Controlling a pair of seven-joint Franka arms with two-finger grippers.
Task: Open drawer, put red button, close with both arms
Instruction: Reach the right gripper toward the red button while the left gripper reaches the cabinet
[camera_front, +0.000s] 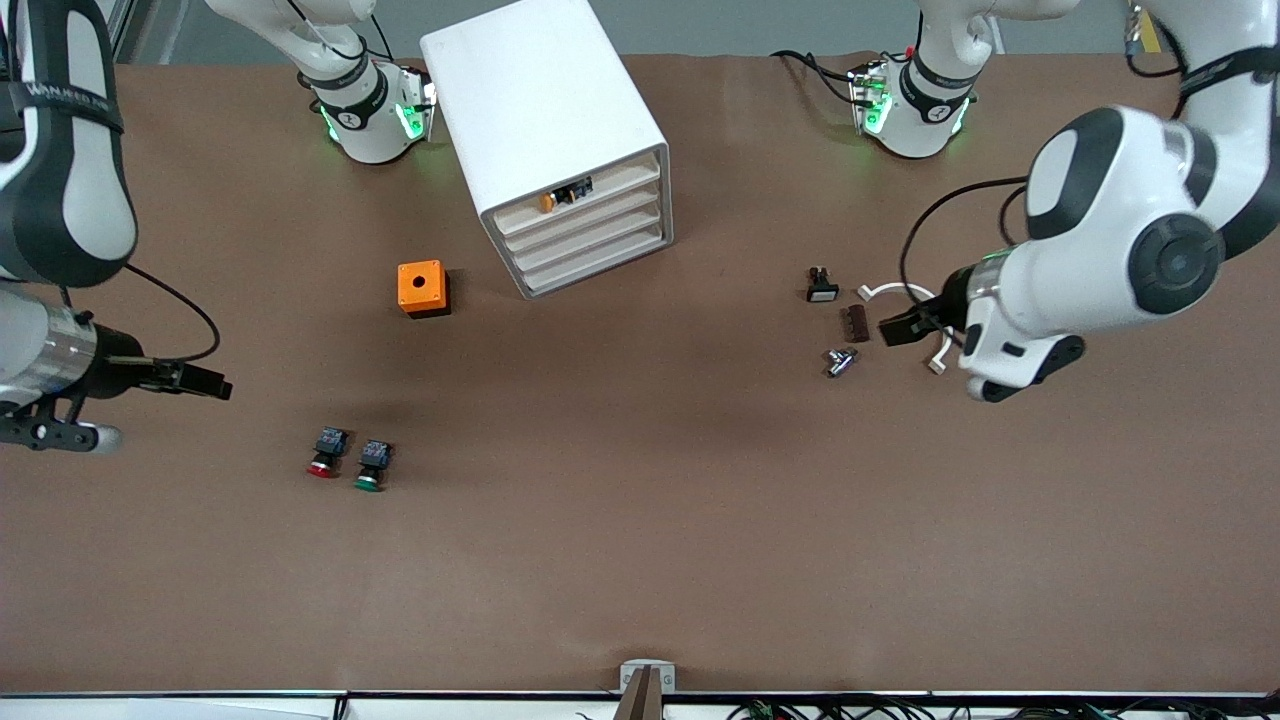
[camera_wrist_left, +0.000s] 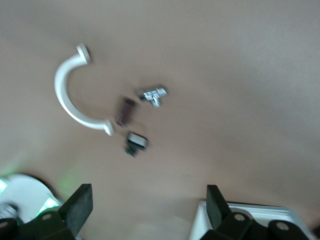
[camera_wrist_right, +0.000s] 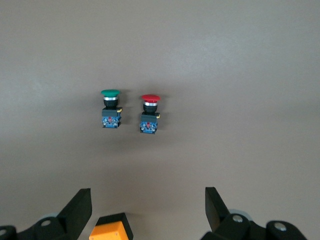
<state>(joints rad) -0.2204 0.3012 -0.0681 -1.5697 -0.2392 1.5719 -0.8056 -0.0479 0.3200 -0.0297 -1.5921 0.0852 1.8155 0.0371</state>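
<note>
Lying on its side, red button (camera_front: 326, 452) shows a round red cap and black body beside green button (camera_front: 370, 465); left gripper (camera_front: 903, 328) and right gripper (camera_front: 205, 384) hover, jaws spread, empty.

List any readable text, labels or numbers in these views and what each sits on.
"WANFEG..." (partly legible, rest unclear): on the black band of the right arm.
Round marks on the two arm bases: too small to read.
Blue marks on the red button and green button: too small to read.
Cabinet, orange box: no text visible.
</note>
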